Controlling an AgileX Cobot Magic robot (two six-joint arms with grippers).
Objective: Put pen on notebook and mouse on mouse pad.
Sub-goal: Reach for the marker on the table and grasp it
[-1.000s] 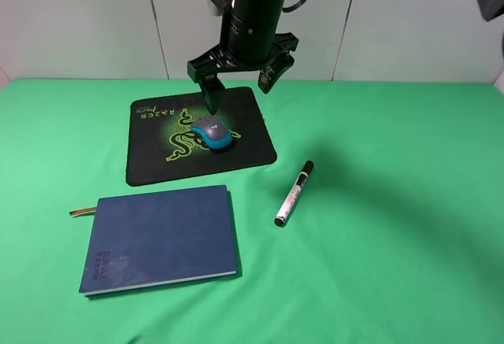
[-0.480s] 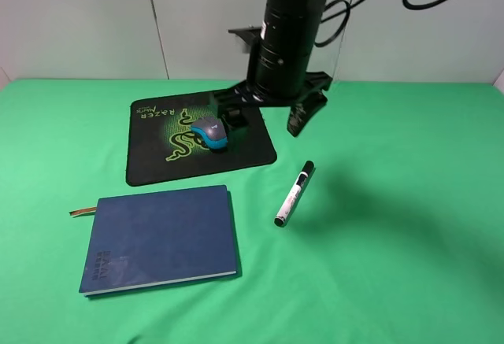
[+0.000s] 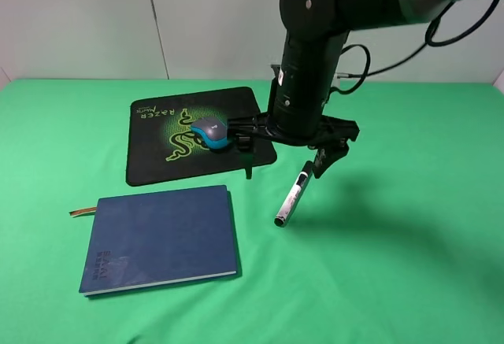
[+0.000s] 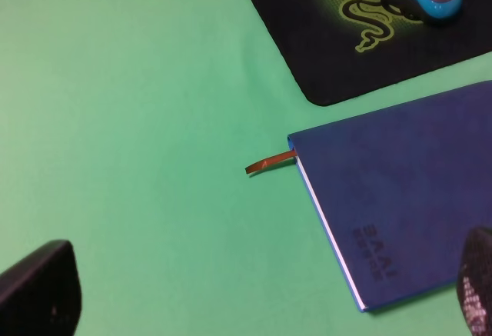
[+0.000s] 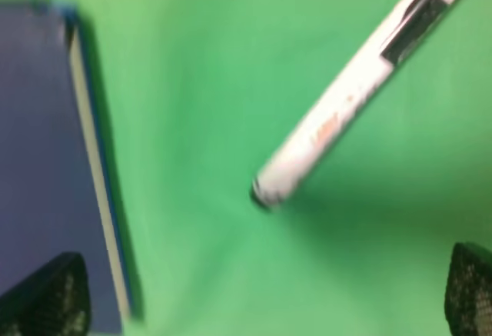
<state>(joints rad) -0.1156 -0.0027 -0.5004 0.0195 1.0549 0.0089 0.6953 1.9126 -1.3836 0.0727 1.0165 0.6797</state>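
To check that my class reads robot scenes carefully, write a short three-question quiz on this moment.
1. True or false: the mouse rests on the mouse pad.
2. The right hand over the pen is: A) open, B) shut on the pen, C) shut and empty.
3. Fill in: the pen lies on the green ____, beside the notebook.
Key: 1 true; 2 A; 3 cloth.

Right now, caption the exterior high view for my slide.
Mouse on mouse pad; open right hand hovers over the pen lying beside the notebook.
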